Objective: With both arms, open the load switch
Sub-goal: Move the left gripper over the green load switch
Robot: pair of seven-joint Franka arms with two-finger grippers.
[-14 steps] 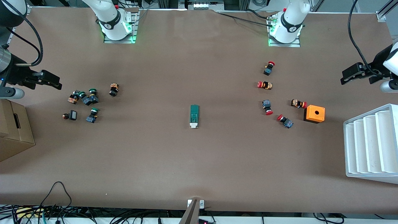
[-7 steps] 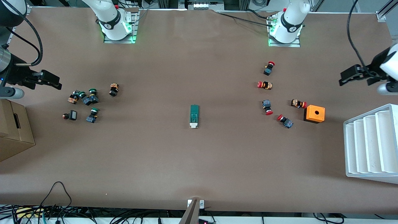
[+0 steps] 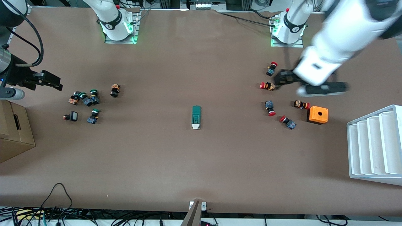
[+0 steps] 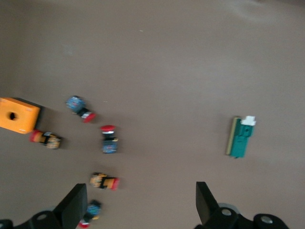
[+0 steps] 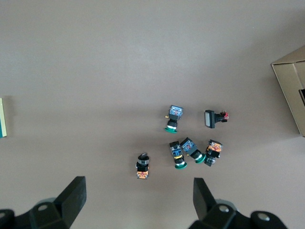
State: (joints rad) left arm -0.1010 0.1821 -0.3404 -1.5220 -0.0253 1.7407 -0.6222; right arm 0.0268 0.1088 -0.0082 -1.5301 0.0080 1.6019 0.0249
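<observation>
The load switch [image 3: 196, 117], a narrow dark-green block with a white end piece, lies flat in the middle of the table. It also shows in the left wrist view [image 4: 240, 137] and at the edge of the right wrist view [image 5: 1, 117]. My left gripper [image 3: 280, 80] hangs open and empty over the red-capped buttons, well toward the left arm's end from the switch; its two black fingers [image 4: 76, 202] stand wide apart. My right gripper [image 3: 56, 83] waits open and empty [image 5: 138, 200] above the table at the right arm's end, beside the green-capped buttons.
Red-capped buttons [image 3: 270, 108] and an orange box with a hole [image 3: 317, 115] lie under and near the left gripper. Green-capped buttons [image 3: 89, 100] cluster near the right gripper. A white ribbed tray [image 3: 373, 144] and a cardboard box [image 3: 14, 131] stand at the table's two ends.
The left arm has swung quickly from the table's end inward, its gripper now over the red-capped buttons. The right arm and the load switch have not moved.
</observation>
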